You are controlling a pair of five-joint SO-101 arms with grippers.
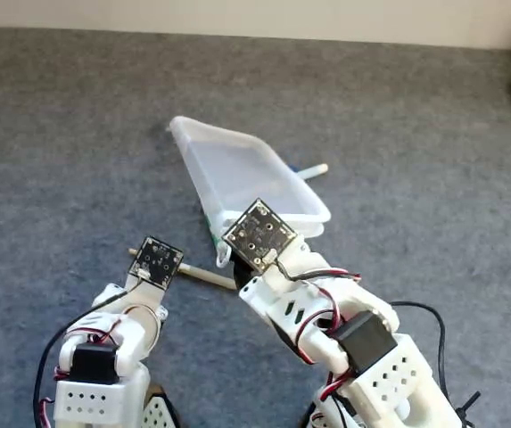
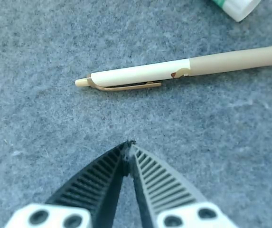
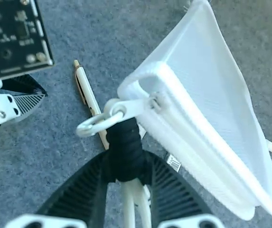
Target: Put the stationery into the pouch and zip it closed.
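There is one pouch [image 1: 255, 174] on the worktop [image 1: 77, 134]. One cream pen [image 2: 173, 70]. One green-and-white stick [image 2: 235, 5]. One pale tip [image 1: 313, 169] juts past the pouch; whether it is a further pen I cannot tell. Two claws: left claw [image 2: 128, 143], right claw [image 3: 126, 156].

Table [image 1: 59, 134]: under everything listed.
Pouch [image 1: 255, 174]: mid-table, toward the far side; zip edge nearest the right arm.
Tab [image 3: 125, 142]: at the pouch's near corner, hung from the zip ring, pinched between the right gripper [image 3: 126, 161] fingers.
Pen [image 2: 173, 71]: flat on the table, on the near side of the pouch, crosswise just ahead of the left gripper [image 2: 128, 143], untouched; clip end leftward, other end running toward the right arm.
Marker [image 2: 235, 5]: beyond the pen, tucked under the pouch's near-left edge.
Stick end [image 1: 313, 169]: poking out at the pouch's far-right edge; possibly the same marker passing beneath.
Left gripper: left of the right gripper, tips together, holding nothing.
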